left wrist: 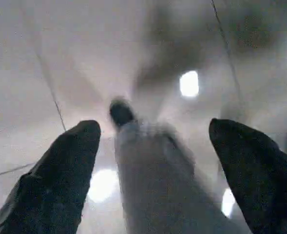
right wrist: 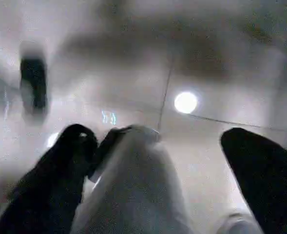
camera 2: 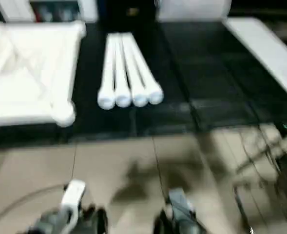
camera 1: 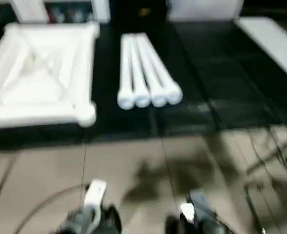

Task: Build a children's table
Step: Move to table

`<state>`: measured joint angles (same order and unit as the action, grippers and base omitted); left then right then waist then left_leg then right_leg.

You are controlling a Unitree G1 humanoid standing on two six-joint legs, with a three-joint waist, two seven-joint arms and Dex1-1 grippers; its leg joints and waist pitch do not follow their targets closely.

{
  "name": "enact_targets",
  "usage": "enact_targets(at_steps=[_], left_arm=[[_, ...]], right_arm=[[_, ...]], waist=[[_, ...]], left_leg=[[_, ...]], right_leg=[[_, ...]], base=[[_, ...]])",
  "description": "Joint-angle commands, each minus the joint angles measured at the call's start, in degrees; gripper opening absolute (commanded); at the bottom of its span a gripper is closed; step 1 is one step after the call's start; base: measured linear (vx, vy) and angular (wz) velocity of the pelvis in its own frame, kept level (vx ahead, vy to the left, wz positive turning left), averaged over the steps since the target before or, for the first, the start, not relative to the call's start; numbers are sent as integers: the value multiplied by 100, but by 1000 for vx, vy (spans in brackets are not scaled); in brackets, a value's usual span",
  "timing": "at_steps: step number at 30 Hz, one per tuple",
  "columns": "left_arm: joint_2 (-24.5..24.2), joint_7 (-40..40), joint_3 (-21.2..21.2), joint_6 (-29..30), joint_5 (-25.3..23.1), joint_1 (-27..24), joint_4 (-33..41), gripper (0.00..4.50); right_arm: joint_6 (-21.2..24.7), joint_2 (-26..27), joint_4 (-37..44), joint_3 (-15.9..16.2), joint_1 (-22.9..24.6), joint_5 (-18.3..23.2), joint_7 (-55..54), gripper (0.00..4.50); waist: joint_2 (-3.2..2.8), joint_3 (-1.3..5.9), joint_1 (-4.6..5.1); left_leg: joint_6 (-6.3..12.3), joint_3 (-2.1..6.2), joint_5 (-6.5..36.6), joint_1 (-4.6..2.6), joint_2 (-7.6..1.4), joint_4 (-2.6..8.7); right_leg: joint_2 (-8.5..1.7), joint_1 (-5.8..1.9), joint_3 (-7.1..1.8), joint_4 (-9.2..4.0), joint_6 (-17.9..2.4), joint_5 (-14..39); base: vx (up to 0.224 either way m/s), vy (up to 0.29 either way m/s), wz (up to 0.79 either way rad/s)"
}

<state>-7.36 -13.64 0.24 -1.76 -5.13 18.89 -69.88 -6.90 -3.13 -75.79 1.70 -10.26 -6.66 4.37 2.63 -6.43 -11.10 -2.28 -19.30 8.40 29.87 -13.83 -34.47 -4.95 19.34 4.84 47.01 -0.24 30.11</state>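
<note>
The square white plastic tabletop (camera 1: 41,73), ribbed underside up, lies on the black mat (camera 1: 206,73), four white tapered legs (camera 1: 145,68) bundled just beside. Both the left gripper (left wrist: 153,165) and the right gripper (right wrist: 158,165) hang wide open and empty over bare tiled floor (camera 1: 133,165).

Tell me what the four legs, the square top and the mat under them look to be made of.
Legs: likely moulded plastic, uniformly white and smooth, with rounded end caps.
Square top: apparently the same white plastic; it lies underside up, with moulded ribs crossing and round corner sockets.
Mat: black and matte, seamed like joined tiles, maybe foam or rubber; the blur leaves that open.
</note>
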Motion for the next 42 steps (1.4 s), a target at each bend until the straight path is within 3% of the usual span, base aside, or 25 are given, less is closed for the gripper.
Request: enact_targets(at_steps=[1, 2, 3, 4, 5, 6, 7, 8, 9, 10, 12, 13, 14, 15, 18, 19, 22, 28, 31, 33, 34, 35, 36, 38, 42], left_arm=[[-23, -20, 29, 20, 14, -310, -260, 403], [-23, -22, 28, 11, 14, -310, -258, 403], [-16, -91, 66, -72, 68, -320, -201, 403], [-15, -166, 118, -194, 143, -341, -91, 403], [-22, -223, 160, -295, 202, -366, 9, 403], [-26, -245, 178, -330, 227, -376, 50, 403], [-29, -362, 222, -435, 312, -427, 196, 403], [-43, -501, 283, -639, 432, -537, 498, 422], [-49, -526, 295, -694, 460, -578, 604, 432], [-63, -586, 320, -807, 525, -676, 855, 432], [-82, -655, 362, -1001, 636, -871, 1345, 442], [-82, -871, 411, -1087, 838, -1118, 1994, 447], [-83, -943, 418, -1107, 895, -1194, 2204, 447], [-99, -1065, 378, -1075, 949, -1313, 2535, 447], [-199, -1296, 235, -943, 973, -1573, 3204, 447], [-236, -1370, 194, -854, 978, -1639, 3362, 447], [-436, -1610, 0, -711, 953, -1985, 4154, 447], [-779, -1631, 119, 250, 1243, -2651, 6458, 447], [-774, -1345, 264, 877, 1437, -2865, 7634, 447], [-700, -1058, 329, 1306, 1498, -2920, 8294, 447], [-661, -965, 325, 1474, 1542, -2936, 8546, 447], [-644, -885, 288, 1628, 1508, -2950, 8777, 447], [-638, -862, 270, 1667, 1489, -2954, 8840, 447], [-566, -668, 149, 2010, 1336, -2921, 9245, 447], [-468, -329, 202, 2426, 1210, -2776, 9493, 447]], right_arm=[[-191, 4, 139, -10, -126, 14, -17, 450], [-202, 4, 142, -8, -127, 12, -21, 450], [-321, -34, 198, -19, -135, 40, 90, 450], [-510, -124, 300, -35, -140, 85, 316, 450], [-670, -198, 387, -28, -137, 100, 483, 450], [-726, -222, 419, -15, -135, 94, 531, 450], [-848, -241, 518, -32, -105, 154, 807, 450], [-1055, -272, 725, -10, -30, 220, 1246, 450], [-1116, -290, 794, 18, -4, 212, 1322, 450], [-1252, -339, 952, 96, 57, 171, 1434, 450], [-1442, -423, 1251, 145, 165, 211, 1618, 450], [-1689, -532, 1639, 120, 292, 348, 1818, 450], [-1789, -572, 1766, 101, 328, 397, 1875, 450], [-1833, -640, 2015, 90, 392, 472, 1982, 450], [-1638, -729, 2723, 88, 598, 729, 2501, 450], [-1497, -725, 2960, 80, 675, 868, 2749, 450], [-735, -753, 4053, 49, 989, 1396, 3239, 450], [519, -1142, 6496, 105, 1586, 2177, 3192, 450], [1296, -1076, 7705, -51, 1952, 2371, 2776, 450], [1418, -1000, 8173, -149, 2075, 2118, 2530, 450], [1515, -972, 8350, -190, 2119, 2026, 2403, 450], [1595, -954, 8540, -228, 2159, 1965, 2259, 450], [1621, -951, 8593, -237, 2170, 1962, 2213, 450], [1881, -838, 9004, -358, 2182, 2228, 1748, 450], [2312, -647, 9343, -483, 2095, 2109, 1153, 450]], waist=[[-269, -169, 11], [-269, -169, 11], [-155, -217, -22], [-349, -111, -21], [-418, 0, 97], [-564, 281, 121], [-618, 373, 284], [-619, 334, 340], [-593, 309, 401], [-499, 210, 488], [-415, 226, 490], [-327, 219, 512], [-375, 195, 547], [-384, 178, 608], [-359, 187, 808], [-388, 183, 872], [-389, 156, 902], [-499, 113, 866], [-786, 146, 775], [-781, 182, 769], [-708, 215, 759], [-755, 239, 713], [-790, 253, 690], [-963, 317, 657], [-973, 417, 609]], left_leg=[[-48, 1303, 490, -403, 187, -1051], [-48, 1303, 490, -403, 187, -1051], [-45, 1585, 36, 128, 593, -941], [-64, 1505, 821, -752, 193, -279], [324, 1513, 1165, -1049, -100, 269], [776, 1580, 544, -1214, -289, 337], [1905, 1762, -1322, -1243, -459, 202], [2945, 1907, -2604, -1257, -565, 142], [3199, 1939, -2796, -1247, -611, 139], [2989, 1676, -2114, -914, -313, 108], [2338, 1373, -1293, -608, 38, 31], [1669, 1270, -685, -543, 180, 69], [1319, 1304, -126, -577, 139, 157], [1247, 1332, 55, -613, 120, 194], [1545, 1469, 461, -714, -54, 295], [1800, 1477, 503, -721, -86, 309], [1949, 1474, 557, -704, -99, 353], [1568, 1448, 922, -738, -49, 461], [1009, 1451, 1411, -758, -6, 524], [846, 1423, 1432, -736, 32, 521], [911, 1394, 972, -687, 84, 475], [920, 1349, 805, -738, 110, 452], [948, 1350, 668, -710, 139, 445], [802, 1385, 684, -738, 123, 448], [444, 1378, 924, -759, 126, 476]], right_leg=[[-971, 386, -1166, -2081, -758, 4573], [-971, 386, -1166, -2081, -758, 4573], [-680, -435, -651, -1775, -775, 2887], [-420, 36, -726, -1590, -854, 1288], [-171, -8, -564, -1311, -1333, -342], [-160, -29, -476, -1106, -1439, -1513], [-158, 37, -352, -834, -1261, -2896], [-275, 150, -402, -758, -971, -2932], [-368, 191, -472, -764, -840, -2790], [-554, -2, -550, -1031, -598, -3037], [-587, -287, -495, -1179, -513, -3930], [-463, -362, -423, -1192, -227, -4797], [-394, -357, -317, -1179, -52, -5084], [-328, -329, -281, -1158, -50, -5063], [-326, -276, -284, -1140, -418, -4266], [-353, -256, -304, -1168, -738, -3842], [-384, -248, -341, -1218, -1131, -3370], [-321, -217, -355, -1347, -1362, -2479], [-295, -197, -371, -1373, -1386, -2206], [-311, -227, -392, -1423, -1300, -2338], [-302, -267, -404, -1418, -1163, -2782], [-307, -205, -410, -1464, -1046, -2880], [-333, -233, -404, -1462, -925, -2927], [-313, -223, -380, -1432, -721, -2826], [-293, -192, -379, -1465, -561, -2487]], base=[[-38, -272, 86], [70, -140, 26], [-5, 74, 4], [-5, 74, 4], [-95, 58, 48], [-50, 56, 20], [-50, 56, 20], [25, 80, -3], [12, 67, -5], [12, 67, -5], [0, 0, 0], [0, 0, 0], [0, 0, 0], [0, 0, 0], [0, 0, 0], [0, 0, 0], [0, 0, 0], [0, 0, 0], [0, 0, 0], [0, 0, 0], [0, 0, 0], [0, 0, 0], [0, 0, 0], [0, 0, 0], [0, 0, 0]])
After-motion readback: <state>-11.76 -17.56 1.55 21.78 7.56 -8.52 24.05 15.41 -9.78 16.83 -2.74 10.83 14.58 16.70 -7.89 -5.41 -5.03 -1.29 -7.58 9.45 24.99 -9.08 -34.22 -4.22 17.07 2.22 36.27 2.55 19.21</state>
